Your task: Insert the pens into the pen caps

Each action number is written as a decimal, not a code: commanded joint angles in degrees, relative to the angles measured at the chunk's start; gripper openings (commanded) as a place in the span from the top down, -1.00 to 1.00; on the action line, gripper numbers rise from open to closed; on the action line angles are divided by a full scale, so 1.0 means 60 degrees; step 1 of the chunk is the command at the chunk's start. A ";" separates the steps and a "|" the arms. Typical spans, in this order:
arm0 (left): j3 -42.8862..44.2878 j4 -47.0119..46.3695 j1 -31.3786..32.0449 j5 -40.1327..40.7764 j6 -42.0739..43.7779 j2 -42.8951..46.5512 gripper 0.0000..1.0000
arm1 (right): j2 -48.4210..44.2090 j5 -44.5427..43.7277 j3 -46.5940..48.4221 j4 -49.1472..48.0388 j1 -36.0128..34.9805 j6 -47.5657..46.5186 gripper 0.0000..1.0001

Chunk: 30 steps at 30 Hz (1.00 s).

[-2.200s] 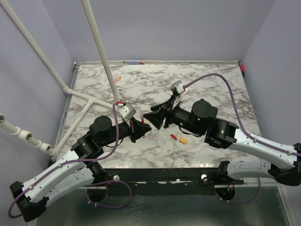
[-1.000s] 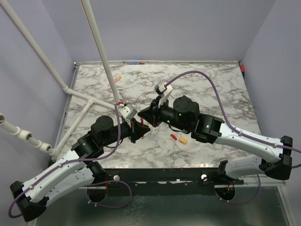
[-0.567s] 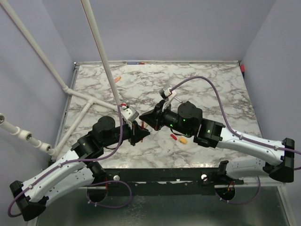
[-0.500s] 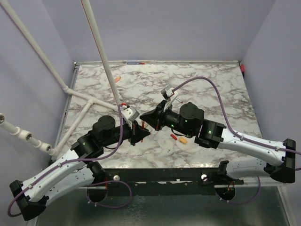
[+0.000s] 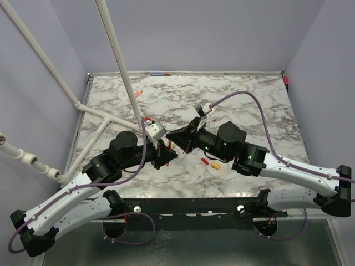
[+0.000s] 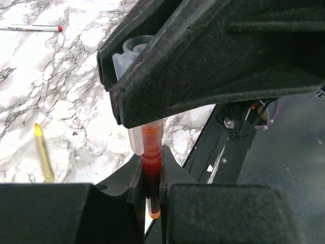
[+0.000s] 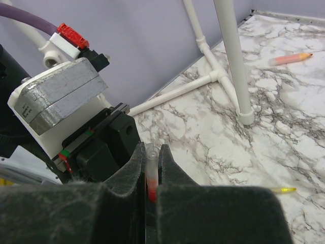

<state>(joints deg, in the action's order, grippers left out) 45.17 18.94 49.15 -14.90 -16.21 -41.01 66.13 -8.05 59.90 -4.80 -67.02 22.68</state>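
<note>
left wrist view: red pen [image 6: 152, 203], slim translucent barrel, is pinched by left gripper [image 6: 151, 175]; long axis approx. up-down in frame.
pen cap [image 6: 138, 141]: clear round plastic tube, clamped by right gripper [image 7: 151, 155]; pen end seen inside.

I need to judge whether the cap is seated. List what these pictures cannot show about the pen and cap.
- Top external: the pen-cap joint is too small and covered by the left gripper and right gripper.
- Left wrist: the right jaws hide most of the clear cap above the red pen.
- Right wrist: its own jaws show only a sliver of the cap; the pen's lower end is out of sight.
</note>
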 commanded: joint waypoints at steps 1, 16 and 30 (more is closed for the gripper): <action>0.1014 -0.1594 -0.0091 0.0157 0.0289 -0.0031 1.00 | 0.0329 0.1174 -0.0529 0.1844 -0.0385 0.0060 0.99; 0.1821 -0.1374 -0.0099 0.0439 0.0810 -0.0388 1.00 | 0.0295 0.1506 -0.1417 0.1360 -0.0661 0.0580 0.99; 0.2224 -0.1388 -0.0091 0.0415 0.0897 -0.0751 1.00 | 0.0346 0.1072 -0.1910 0.0895 -0.1024 0.0935 0.99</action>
<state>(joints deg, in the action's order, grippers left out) 52.07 29.89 49.15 -14.96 -11.33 -45.45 65.12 -10.15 52.86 -14.09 -68.31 25.54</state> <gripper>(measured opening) 0.112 0.048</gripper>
